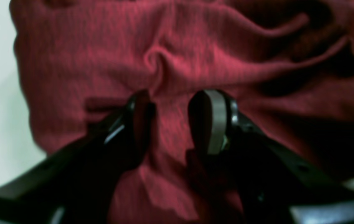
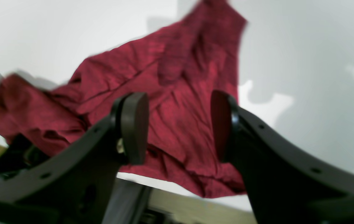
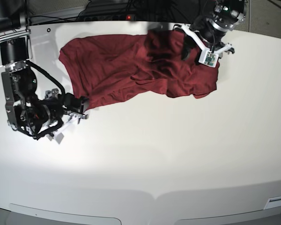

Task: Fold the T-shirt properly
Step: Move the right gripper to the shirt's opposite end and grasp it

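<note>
The maroon T-shirt lies spread and rumpled across the far part of the white table, bunched into folds toward the far right corner. The left gripper hangs over that bunched end, its jaws parted with a pinched ridge of cloth just ahead of them, nothing clamped. The right gripper sits at the shirt's near left edge, jaws spread wide, holding nothing
</note>
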`<action>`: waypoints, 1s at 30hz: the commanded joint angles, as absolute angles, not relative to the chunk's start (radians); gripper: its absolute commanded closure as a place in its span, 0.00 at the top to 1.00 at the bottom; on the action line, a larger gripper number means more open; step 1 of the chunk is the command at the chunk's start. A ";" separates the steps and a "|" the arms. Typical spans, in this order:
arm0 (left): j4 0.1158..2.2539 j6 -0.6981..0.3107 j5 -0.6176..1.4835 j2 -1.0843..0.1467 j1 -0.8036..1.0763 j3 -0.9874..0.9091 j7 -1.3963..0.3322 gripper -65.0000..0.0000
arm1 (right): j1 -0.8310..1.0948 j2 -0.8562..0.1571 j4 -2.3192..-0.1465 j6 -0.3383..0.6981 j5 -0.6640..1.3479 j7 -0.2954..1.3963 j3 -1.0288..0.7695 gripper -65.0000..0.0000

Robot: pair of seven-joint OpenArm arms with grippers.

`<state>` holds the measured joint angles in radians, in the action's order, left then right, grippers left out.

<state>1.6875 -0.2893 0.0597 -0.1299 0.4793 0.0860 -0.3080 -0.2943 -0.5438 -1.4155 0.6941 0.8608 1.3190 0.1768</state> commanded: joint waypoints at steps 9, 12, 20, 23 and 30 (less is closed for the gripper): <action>1.648 -0.175 0.049 -0.131 0.376 0.086 -0.380 0.40 | -0.268 -0.663 -1.431 0.698 1.014 1.392 0.168 0.49; 1.648 -0.175 0.050 -0.131 0.374 0.086 -0.377 0.40 | -0.222 -0.675 -1.431 0.698 1.014 1.395 0.168 0.49; 1.648 -0.175 0.052 -0.131 0.374 0.086 -0.395 0.40 | -0.198 -0.673 -1.431 0.698 0.985 1.385 0.168 0.49; 1.648 -0.175 0.052 -0.131 0.377 0.086 -0.396 0.40 | -0.187 -0.673 -1.431 0.698 0.917 1.385 0.168 0.49; 1.648 -0.175 0.052 -0.131 0.377 0.086 -0.396 0.40 | -0.163 -0.673 -1.431 0.698 0.892 1.323 0.170 0.49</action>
<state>1.6424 -0.1894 0.0673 -0.1272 0.3737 0.0868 -0.3695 -0.1459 -0.6540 -1.4155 0.6971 0.8886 1.3205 0.1772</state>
